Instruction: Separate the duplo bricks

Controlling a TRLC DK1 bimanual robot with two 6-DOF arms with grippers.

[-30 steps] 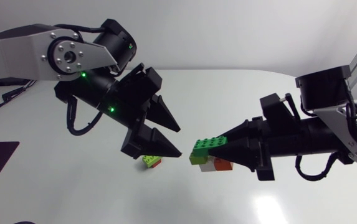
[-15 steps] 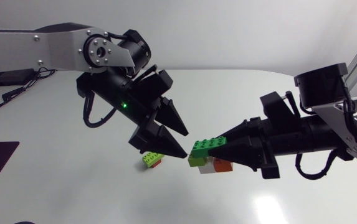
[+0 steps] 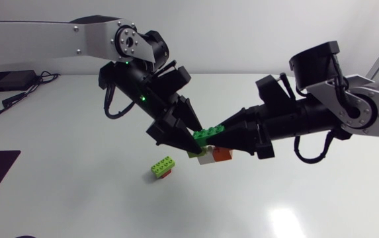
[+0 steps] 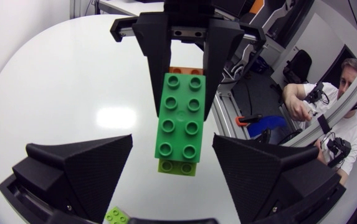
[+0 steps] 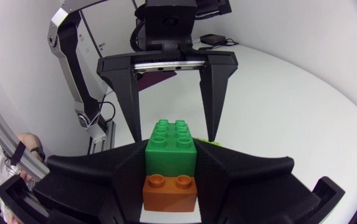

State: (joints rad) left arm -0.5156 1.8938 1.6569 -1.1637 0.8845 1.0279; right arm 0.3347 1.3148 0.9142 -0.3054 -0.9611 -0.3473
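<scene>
Mid-frame, our right gripper (image 3: 217, 134) clamps the brick stack (image 3: 214, 155), and its long green brick (image 3: 204, 135) points left into our left gripper (image 3: 196, 140), whose wide-open fingers straddle it without contact.

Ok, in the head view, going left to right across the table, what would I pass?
From the left: left arm's silver link → loose lime and red bricks → held brick stack → right arm's silver link. The left gripper and right gripper overlap at the stack, so I left them out.
</scene>
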